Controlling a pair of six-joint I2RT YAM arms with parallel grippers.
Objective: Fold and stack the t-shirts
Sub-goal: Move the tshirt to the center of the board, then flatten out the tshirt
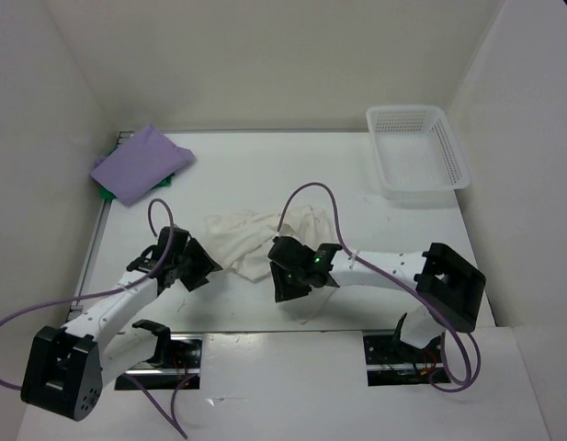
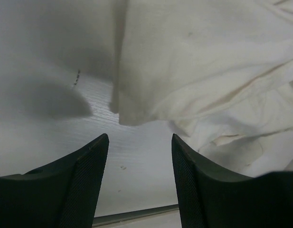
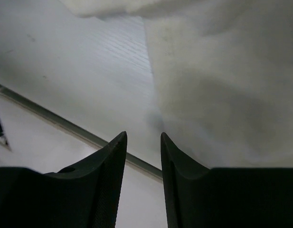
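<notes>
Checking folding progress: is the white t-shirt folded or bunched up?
Bunched up, not folded. The white t-shirt lies in a wrinkled, uneven heap on the table, creases showing in the left wrist view.

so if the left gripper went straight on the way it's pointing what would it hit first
Most likely the white t-shirt. In the left wrist view, only bare table shows between the open fingers of the left gripper, and the shirt's edge lies straight ahead, though depth is unclear.
</notes>
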